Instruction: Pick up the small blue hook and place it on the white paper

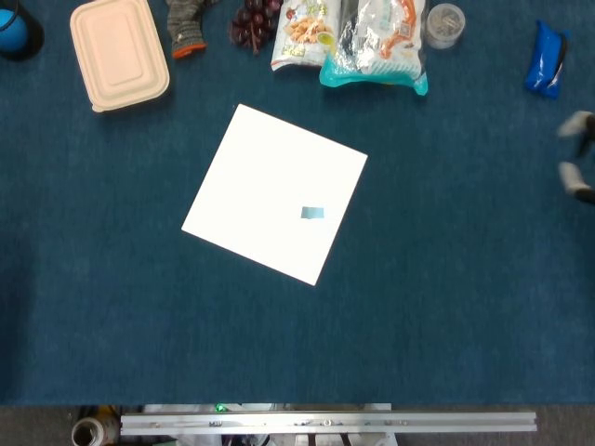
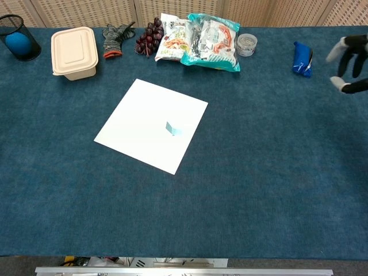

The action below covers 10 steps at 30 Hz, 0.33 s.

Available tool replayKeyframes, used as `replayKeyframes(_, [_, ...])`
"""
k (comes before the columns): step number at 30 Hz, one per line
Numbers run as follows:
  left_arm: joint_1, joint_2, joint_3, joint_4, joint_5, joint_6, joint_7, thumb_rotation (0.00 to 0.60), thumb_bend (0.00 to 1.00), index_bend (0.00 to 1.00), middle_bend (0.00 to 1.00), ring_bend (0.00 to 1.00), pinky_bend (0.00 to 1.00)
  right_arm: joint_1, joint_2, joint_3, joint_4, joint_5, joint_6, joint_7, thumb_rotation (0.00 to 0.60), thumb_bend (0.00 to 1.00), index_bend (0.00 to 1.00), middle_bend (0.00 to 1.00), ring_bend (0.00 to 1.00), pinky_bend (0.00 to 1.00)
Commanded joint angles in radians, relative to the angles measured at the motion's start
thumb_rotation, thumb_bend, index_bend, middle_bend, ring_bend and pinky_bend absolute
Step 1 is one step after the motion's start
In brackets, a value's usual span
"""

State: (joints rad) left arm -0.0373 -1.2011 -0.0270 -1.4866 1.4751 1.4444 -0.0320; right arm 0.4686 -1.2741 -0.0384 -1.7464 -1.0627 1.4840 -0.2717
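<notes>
The small blue hook (image 1: 313, 214) lies on the white paper (image 1: 270, 177), toward its right corner, with nothing touching it. The chest view shows the same hook (image 2: 172, 128) on the paper (image 2: 144, 115). My right hand (image 1: 578, 158) shows only as blurred fingertips at the far right edge, well away from the paper. In the chest view that hand (image 2: 349, 64) is beside the blue packet, its fingers apart and holding nothing. My left hand appears in neither view.
Along the far edge stand a beige lunch box (image 1: 119, 51), a glove (image 1: 186, 23), grapes (image 1: 253, 20), snack bags (image 1: 372, 42), a small jar (image 1: 444, 23) and a blue packet (image 1: 545, 59). A black cup with a blue ball (image 2: 18, 39) is far left.
</notes>
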Motion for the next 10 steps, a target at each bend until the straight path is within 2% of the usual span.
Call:
replayKeyframes(1, [-0.006, -0.001, -0.001, -0.011, 0.001, -0.004, 0.010, 0.600, 0.36, 0.23, 0.25, 0.21, 0.12, -0.090, 0.047, -0.036, -0.015, -0.043, 0.072, 0.027, 0.600, 0.29, 0.26, 0.42, 0.37, 0.55])
replayKeyframes(4, [-0.010, 0.001, -0.001, -0.028, 0.004, -0.003, 0.023, 0.600, 0.36, 0.22, 0.24, 0.21, 0.12, -0.148, 0.053, -0.049, -0.011, -0.068, 0.115, 0.033, 0.600, 0.27, 0.21, 0.37, 0.32, 0.50])
replayKeyframes(10, [-0.013, 0.002, 0.001, -0.058, 0.013, 0.008, 0.052, 0.600, 0.36, 0.22, 0.24, 0.21, 0.11, -0.228, 0.043, -0.057, 0.013, -0.126, 0.163, 0.036, 0.600, 0.19, 0.19, 0.32, 0.26, 0.44])
